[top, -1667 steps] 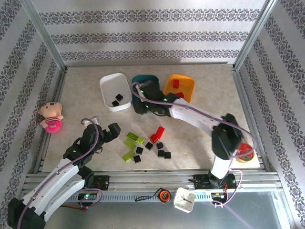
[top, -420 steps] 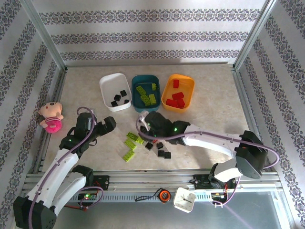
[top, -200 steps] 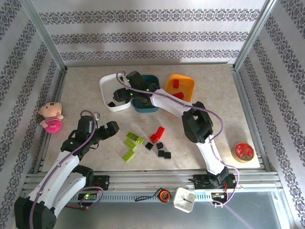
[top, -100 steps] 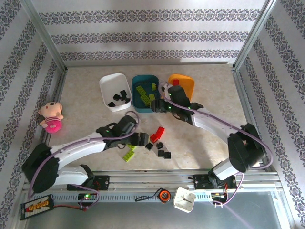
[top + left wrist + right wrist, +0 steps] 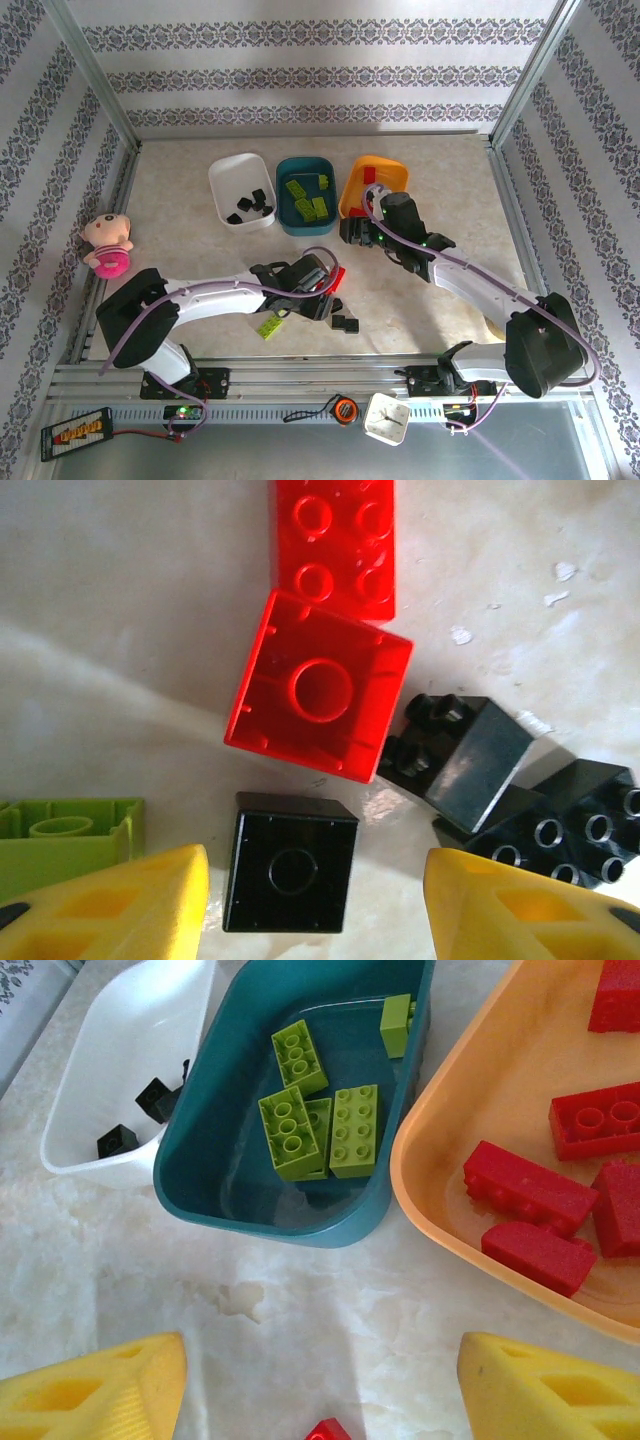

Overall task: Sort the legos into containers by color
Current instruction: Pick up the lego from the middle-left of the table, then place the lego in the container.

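Observation:
My left gripper (image 5: 315, 908) is down over the loose pile, open, with an upside-down black lego (image 5: 290, 875) lying between its yellow fingers and a gap on each side. Around it lie two red legos (image 5: 320, 685), more black legos (image 5: 465, 755) and a lime green lego (image 5: 60, 840). From above, the left gripper (image 5: 318, 298) covers much of the pile. My right gripper (image 5: 320, 1390) hangs open and empty over bare table, just in front of the teal container (image 5: 200, 1155) and the orange container (image 5: 440, 1210). From above, the right gripper (image 5: 350, 232) is beside the orange container (image 5: 388, 166).
The white container (image 5: 222, 185) holds black bricks, the teal container (image 5: 283, 205) green ones and the orange one red ones. A pink-and-cream doll (image 5: 107, 245) lies at the far left. A green brick (image 5: 270, 325) and black bricks (image 5: 345, 322) lie near the front edge.
My left arm has swung right from the table's left side onto the pile, its jaws narrowing. My right gripper has come back from over the tubs toward the front of the orange one.

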`<state>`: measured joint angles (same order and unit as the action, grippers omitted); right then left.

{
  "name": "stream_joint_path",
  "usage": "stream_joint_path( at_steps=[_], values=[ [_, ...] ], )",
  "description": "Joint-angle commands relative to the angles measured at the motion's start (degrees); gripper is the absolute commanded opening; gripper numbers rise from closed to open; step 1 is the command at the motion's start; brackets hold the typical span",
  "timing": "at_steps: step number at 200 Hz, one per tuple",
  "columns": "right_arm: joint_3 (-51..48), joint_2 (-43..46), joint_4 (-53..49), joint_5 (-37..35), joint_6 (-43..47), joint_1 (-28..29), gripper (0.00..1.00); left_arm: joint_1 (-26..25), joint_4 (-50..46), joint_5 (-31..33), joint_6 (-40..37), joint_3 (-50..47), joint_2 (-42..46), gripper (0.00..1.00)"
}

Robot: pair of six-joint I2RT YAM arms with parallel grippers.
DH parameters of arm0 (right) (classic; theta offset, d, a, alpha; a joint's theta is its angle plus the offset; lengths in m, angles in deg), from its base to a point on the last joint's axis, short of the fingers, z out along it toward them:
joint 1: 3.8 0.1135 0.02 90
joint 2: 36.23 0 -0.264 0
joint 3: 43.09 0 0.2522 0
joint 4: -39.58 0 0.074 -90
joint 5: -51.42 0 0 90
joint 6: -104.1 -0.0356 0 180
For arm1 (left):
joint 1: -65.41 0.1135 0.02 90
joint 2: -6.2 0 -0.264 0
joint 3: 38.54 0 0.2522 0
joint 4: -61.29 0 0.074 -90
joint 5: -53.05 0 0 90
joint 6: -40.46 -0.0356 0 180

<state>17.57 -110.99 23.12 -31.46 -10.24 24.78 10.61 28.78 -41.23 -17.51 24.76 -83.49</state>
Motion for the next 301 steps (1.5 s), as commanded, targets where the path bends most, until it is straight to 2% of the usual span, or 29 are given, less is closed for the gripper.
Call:
stream_joint_path(
  at_steps=[1, 69, 109, 145, 162, 189, 226, 246, 266, 301],
  values=[
    [-1.2, 1.9, 1.6, 0.3, -1.2, -0.9, 0.72, -1.2, -2.5, 3.3, -1.9, 1.5, -1.6, 0.59],
    [-2.1, 3.9, 1.5, 0.6, -1.6, -1.9, 0.72, -3.5, -2.5, 6.1, -3.0, 2.0, -5.9, 0.58],
    [-2.3, 4.0, 1.7, 0.4, -2.0, -2.1, 0.72, -4.7, -4.2, 9.8, -3.0, 2.1, -6.6, 0.45],
    [-2.2, 4.3, 1.8, 0.3, -2.1, -2.1, 0.72, -4.6, -3.5, 10.9, -2.2, 1.9, -2.9, 0.27],
    [-2.4, 4.4, 1.8, 0.6, -2.4, -2.1, 0.72, -3.0, -4.0, 11.3, -2.2, 2.6, 0.3, 0.22],
    [-2.8, 4.9, 1.9, 0.7, -2.8, -2.1, 0.72, 4.6, -2.2, 10.2, -3.5, 2.5, 8.2, 0.22],
    [-3.8, 5.1, 2.3, 0.9, -3.6, -2.1, 0.72, 22.1, 1.7, 6.6, -4.9, 5.4, 13.5, 0.23],
    [-4.2, 5.1, 2.4, 1.3, -4.0, -2.1, 0.72, 30.6, 3.6, 4.4, -4.8, 9.0, 10.2, 0.23],
    [-4.7, 5.2, 2.3, 1.4, -4.1, -2.1, 0.72, 36.6, 4.6, 3.1, -4.7, 13.6, 3.9, 0.22],
    [-6.1, 6.2, 1.7, 1.9, -4.4, -1.9, 0.72, 42.3, 4.1, 2.7, -4.1, 22.2, -6.8, 0.23]
  ],
)
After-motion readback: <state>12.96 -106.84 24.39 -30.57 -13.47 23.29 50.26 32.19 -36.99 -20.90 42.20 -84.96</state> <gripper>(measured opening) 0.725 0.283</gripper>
